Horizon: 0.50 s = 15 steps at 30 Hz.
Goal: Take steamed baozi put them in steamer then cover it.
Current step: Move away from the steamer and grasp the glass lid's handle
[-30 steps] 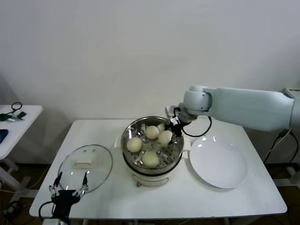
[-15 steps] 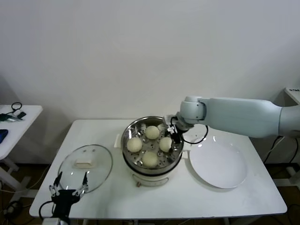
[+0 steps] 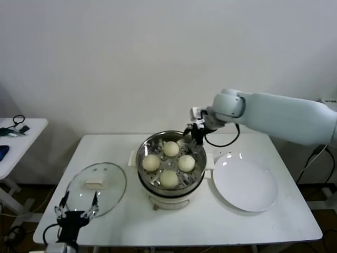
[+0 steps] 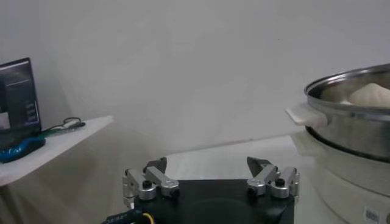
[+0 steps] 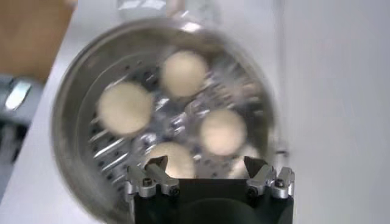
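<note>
All four baozi (image 3: 168,163) sit in the steamer (image 3: 171,182) at table centre. The right gripper (image 3: 197,128) hangs over its far rim, spread wide and empty. The cover (image 3: 96,188) lies left, uncovered step remaining; left gripper (image 3: 75,213) waits near it, wide.

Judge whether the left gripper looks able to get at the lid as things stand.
Probably yes: the left gripper is open beside the lid, whose handle lies bare on top, with nothing between them.
</note>
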Tool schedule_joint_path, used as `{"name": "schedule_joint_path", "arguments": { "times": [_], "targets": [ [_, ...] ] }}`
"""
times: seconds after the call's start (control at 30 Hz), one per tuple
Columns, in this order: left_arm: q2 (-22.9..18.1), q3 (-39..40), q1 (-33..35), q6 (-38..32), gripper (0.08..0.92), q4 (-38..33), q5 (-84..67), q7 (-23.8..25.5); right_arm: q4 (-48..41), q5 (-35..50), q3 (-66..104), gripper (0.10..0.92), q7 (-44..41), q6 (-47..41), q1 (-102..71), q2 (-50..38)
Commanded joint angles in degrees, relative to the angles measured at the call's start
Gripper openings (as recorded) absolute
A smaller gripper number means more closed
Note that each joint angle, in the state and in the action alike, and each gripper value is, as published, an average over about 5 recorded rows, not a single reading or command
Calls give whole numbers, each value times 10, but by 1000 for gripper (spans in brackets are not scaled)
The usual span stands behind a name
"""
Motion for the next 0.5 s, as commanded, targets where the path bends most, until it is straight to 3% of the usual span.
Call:
{"name": "schedule_joint_path", "arguments": {
  "times": [0.03, 0.3, 0.5],
  "targets": [
    [0, 0, 5, -1, 823, 0, -1, 1, 7, 53, 406, 823, 303, -14, -244, -128],
    [1, 3, -8, 7, 823, 1, 0, 0, 27, -42, 692, 823, 295, 114, -555, -241],
    [5, 9, -39, 11, 823, 12, -3, -4, 25, -67, 945, 823, 294, 256, -841, -218]
  ]
}}
